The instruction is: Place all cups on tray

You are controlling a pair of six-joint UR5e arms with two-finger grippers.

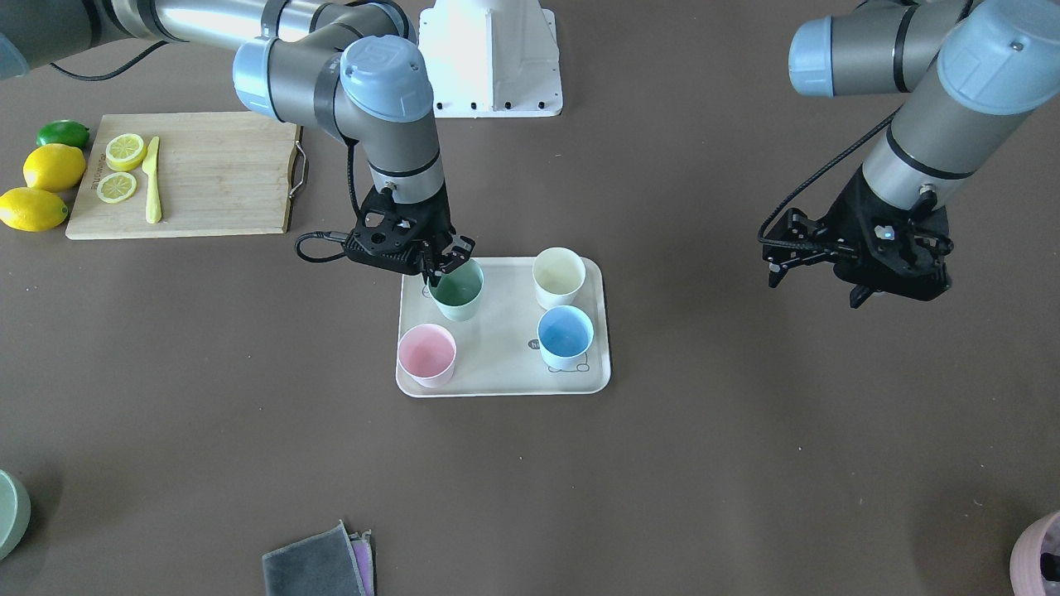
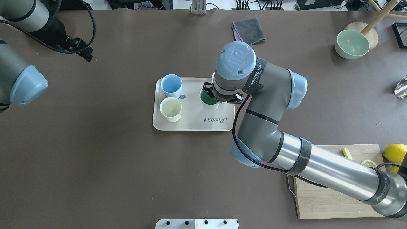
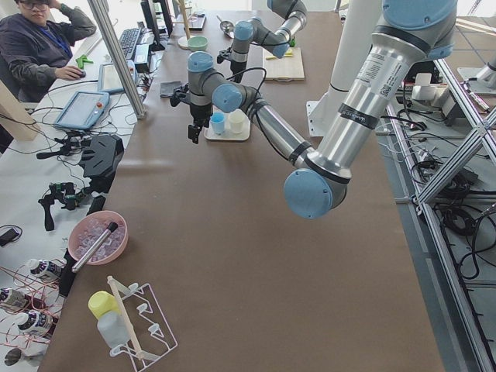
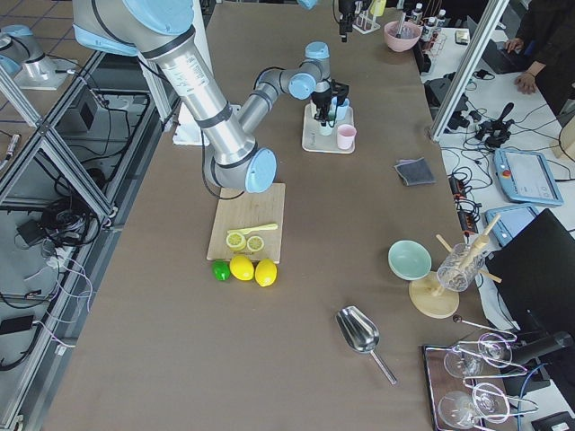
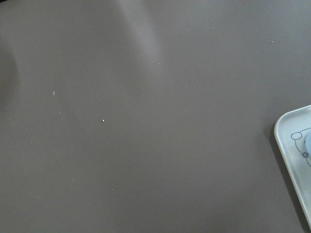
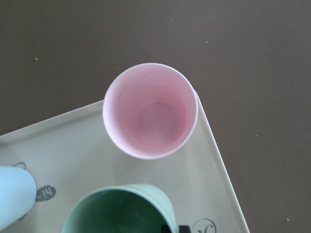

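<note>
My right hand [image 1: 445, 263] pinches the green cup [image 1: 458, 294] by its rim, upper left on the tray [image 1: 497, 358]; I should release gently, then lift straight up.

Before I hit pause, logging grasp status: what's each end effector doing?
Left end effector: open, empty.
Right end effector: closed on the mint green cup.

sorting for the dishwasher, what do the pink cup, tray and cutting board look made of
Pink cup: likely matte plastic; even pastel colour, thin rim, no glare.
Tray: probably plastic or melamine; smooth cream surface, moulded rim, printed script.
Cutting board: wood, perhaps bamboo; visible pale grain strips.
</note>
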